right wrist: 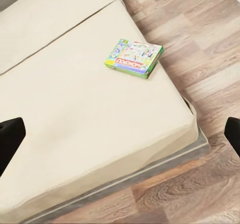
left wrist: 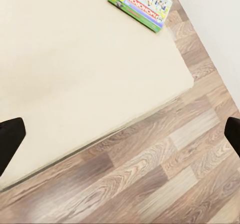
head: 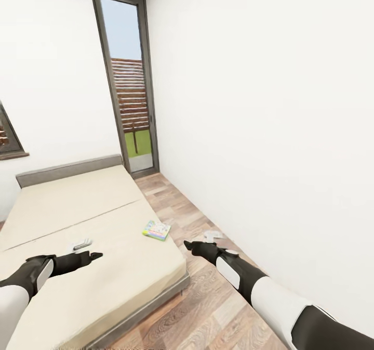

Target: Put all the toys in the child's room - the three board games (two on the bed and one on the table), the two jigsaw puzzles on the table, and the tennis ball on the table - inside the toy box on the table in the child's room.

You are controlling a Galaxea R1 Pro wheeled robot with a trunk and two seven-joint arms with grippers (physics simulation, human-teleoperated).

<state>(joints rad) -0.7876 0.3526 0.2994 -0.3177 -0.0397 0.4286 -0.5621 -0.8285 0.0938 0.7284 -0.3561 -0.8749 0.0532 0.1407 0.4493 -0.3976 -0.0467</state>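
A green-edged board game (head: 156, 230) with a busy printed cover lies flat near the right edge of the beige bed (head: 78, 209). It also appears in the left wrist view as the board game (left wrist: 140, 4) and in the right wrist view as the board game (right wrist: 134, 57). My left gripper (head: 96, 256) hovers open over the mattress, left of the game and short of it. Over the floor beside the bed, my right gripper (head: 188, 245) is open and holds nothing. The table, toy box, jigsaw puzzles and tennis ball are out of view.
A strip of wood floor (head: 208, 298) runs between the bed's dark grey frame (head: 156, 300) and the white wall (head: 270, 131) on the right. A tall glass door (head: 130, 85) stands at the far end. The grey headboard (head: 67, 169) is against the far wall.
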